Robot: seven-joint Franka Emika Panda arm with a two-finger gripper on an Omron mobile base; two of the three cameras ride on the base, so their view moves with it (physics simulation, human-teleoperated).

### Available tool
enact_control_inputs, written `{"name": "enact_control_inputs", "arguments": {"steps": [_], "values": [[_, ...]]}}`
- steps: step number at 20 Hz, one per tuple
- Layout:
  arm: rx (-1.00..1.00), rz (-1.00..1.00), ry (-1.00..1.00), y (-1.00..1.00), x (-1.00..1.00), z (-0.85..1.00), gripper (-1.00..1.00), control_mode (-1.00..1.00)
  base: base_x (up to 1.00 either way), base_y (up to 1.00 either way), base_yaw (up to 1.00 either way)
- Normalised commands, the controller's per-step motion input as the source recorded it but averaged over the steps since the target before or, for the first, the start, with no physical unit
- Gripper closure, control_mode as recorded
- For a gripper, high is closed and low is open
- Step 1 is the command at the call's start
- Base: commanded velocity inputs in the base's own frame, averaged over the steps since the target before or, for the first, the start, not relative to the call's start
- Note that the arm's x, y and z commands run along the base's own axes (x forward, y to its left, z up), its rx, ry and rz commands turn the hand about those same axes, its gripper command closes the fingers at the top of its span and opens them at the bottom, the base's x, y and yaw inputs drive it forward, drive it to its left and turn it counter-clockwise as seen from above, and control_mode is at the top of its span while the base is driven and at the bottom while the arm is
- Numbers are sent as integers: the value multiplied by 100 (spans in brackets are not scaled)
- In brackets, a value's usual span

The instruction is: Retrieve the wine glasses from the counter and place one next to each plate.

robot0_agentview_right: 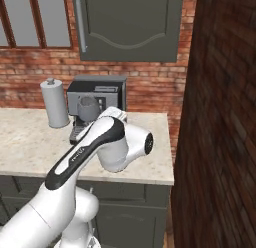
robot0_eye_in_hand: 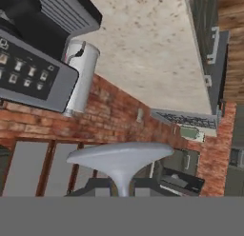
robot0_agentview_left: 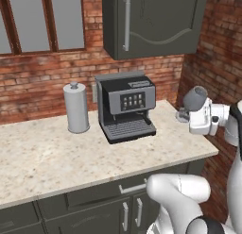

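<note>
Wine glass (robot0_eye_in_hand: 119,159), light, fragile and slippery, is being gripped at its thin stem by the clenched end effector (robot0_eye_in_hand: 122,194).

Counter (robot0_agentview_left: 56,157) with canister (robot0_agentview_left: 76,108), coffee machine (robot0_agentview_left: 126,107)

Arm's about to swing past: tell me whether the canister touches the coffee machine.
Apart. The left base view shows a strip of bare counter between the canister and the coffee machine.

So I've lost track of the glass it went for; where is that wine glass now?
The wine glass is in the gripper, held by its stem, foot toward the hand camera; in the left base view it is at the counter's right end, right of the coffee machine.
</note>
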Motion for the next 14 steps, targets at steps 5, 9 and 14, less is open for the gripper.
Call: {"name": "enact_control_inputs", "arguments": {"steps": [5,9,14], "values": [[4,0,-14,0,-60,27,100,-100,0,0,0],[1,0,-1,0,-26,1,100,100,-23,-1,0],[0,0,0,0,0,0,100,100,-31,-68,-19]]}}
